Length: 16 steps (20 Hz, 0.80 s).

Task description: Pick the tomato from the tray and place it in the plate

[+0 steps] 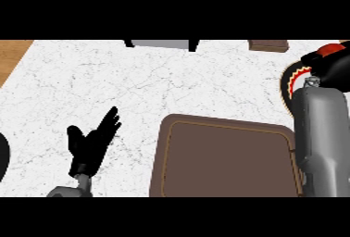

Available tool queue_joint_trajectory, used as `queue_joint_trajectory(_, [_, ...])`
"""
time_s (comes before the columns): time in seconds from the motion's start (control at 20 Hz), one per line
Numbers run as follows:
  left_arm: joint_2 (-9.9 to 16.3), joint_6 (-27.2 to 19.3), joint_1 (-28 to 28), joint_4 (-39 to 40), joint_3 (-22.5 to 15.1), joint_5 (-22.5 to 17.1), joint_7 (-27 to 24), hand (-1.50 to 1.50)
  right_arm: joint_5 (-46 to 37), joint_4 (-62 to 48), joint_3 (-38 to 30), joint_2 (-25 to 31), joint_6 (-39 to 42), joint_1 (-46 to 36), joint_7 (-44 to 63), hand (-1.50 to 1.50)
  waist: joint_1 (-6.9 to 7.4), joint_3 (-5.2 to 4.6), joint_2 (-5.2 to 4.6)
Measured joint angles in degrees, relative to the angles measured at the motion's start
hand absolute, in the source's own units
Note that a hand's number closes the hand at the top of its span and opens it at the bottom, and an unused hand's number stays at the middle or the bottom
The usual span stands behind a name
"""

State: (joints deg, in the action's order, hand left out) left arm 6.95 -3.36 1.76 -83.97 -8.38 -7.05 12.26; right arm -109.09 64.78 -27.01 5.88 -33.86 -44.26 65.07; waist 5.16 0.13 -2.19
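Note:
The brown tray (226, 162) lies at the lower middle of the counter with nothing showing on it. My right forearm runs up the right side past the tray to my right hand (335, 67), at the top right. That hand is curled round the red tomato (333, 47), of which only a small part shows above the fingers. Hand and tomato are over the dark plate (291, 81) with a red and yellow patterned rim, mostly hidden by the arm. My left hand (92, 141) rests open, fingers up, left of the tray.
A grey object (160, 44) and a small brown block (268, 45) stand along the counter's far edge. Wooden floor (14, 55) shows past the counter's top left corner. A dark curved shape (3, 157) sits at the left edge.

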Motion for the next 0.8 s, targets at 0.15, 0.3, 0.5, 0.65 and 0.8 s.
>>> queue_joint_trajectory(0.15, [0.1, -0.3, -0.4, -0.1, 0.2, 0.1, 0.5, 0.0, -5.4, -0.6, -3.6, 0.3, -2.4, 1.0, 0.5, 1.5, -0.71, 0.04, 0.29])
queue_joint_trajectory(0.3, [0.2, -0.3, -0.6, -0.2, 0.6, -0.3, 0.8, 0.0, -8.7, -1.8, -7.4, 0.1, -5.3, 1.8, 0.6, 1.5, -1.21, 0.11, 0.49])
queue_joint_trajectory(0.5, [0.6, 0.1, -1.0, 0.0, 1.3, -0.6, 0.4, 0.0, -10.3, -3.8, -12.6, 0.7, -10.0, 2.9, -0.2, 1.5, -1.97, 0.15, 0.81])
queue_joint_trajectory(0.65, [0.3, -0.1, -1.6, -0.1, 1.2, -0.4, -0.3, 0.0, -10.5, -5.8, -16.0, 1.0, -14.1, 4.0, -1.0, 1.5, -2.38, 0.16, 1.04])
queue_joint_trajectory(0.8, [-0.1, -0.4, -2.2, -0.3, 0.9, 0.0, -0.9, 0.0, -10.2, -8.3, -19.1, 2.2, -17.6, 3.8, -1.8, 1.5, -2.7, 0.15, 1.25])
